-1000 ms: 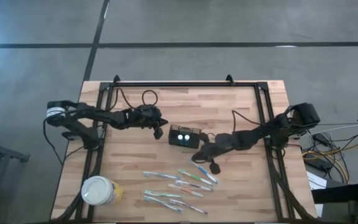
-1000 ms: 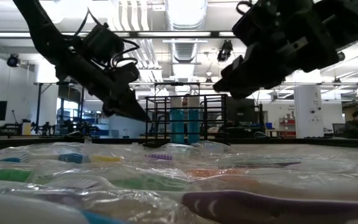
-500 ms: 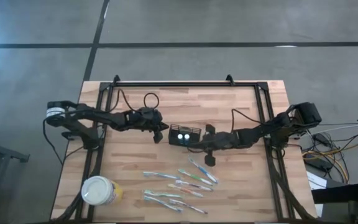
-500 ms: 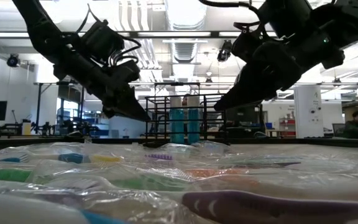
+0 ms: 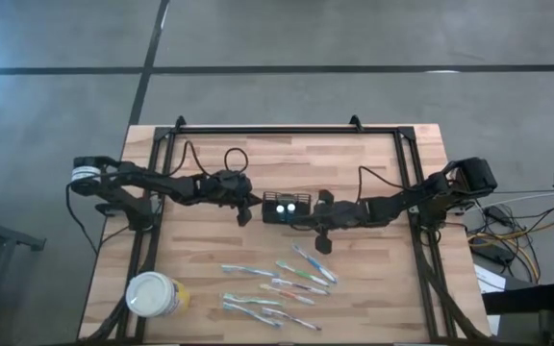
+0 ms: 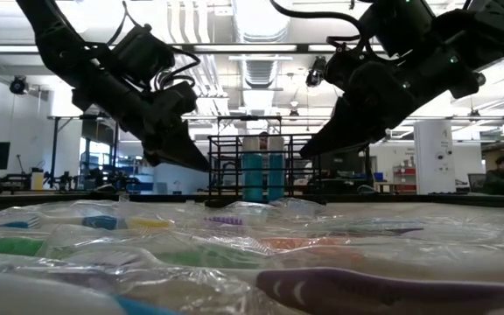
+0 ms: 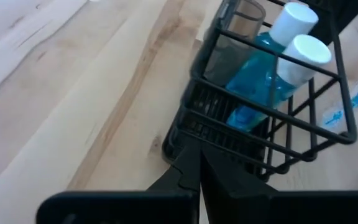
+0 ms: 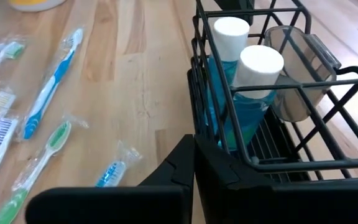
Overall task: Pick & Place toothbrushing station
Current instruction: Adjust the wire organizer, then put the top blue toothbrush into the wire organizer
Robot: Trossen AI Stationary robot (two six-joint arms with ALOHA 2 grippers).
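The toothbrushing station [image 5: 288, 207], a black wire caddy, sat near the middle of the wooden table [image 5: 373, 288], with two blue bottles with white caps [image 8: 244, 93] upright in one compartment and a clear cup [image 8: 297, 74] in the next. Both arms had closed in on it from opposite ends: the left gripper [image 5: 247, 208] sat just beside the caddy's left end, and the right gripper [image 5: 308, 220] at its right end. In each wrist view the fingers appeared pressed together to a narrow tip, at or just beside the caddy's lower wire frame, so both grippers looked clenched with nothing between the fingers, though whether a tip had hooked a wire was hard to tell from these angles. Wrapped toothbrushes [image 5: 296, 279] lay scattered nearer the front edge, and a round white tub [image 5: 154, 294] stood at the front left corner, well apart. The main risk from here seemed to be tipping: the caddy was light and open-framed, so an uneven push or lift from one end could tilt it and spill the bottles or cup. A closed finger could also slide off the thin wire, or shove the caddy into the toothbrushes.
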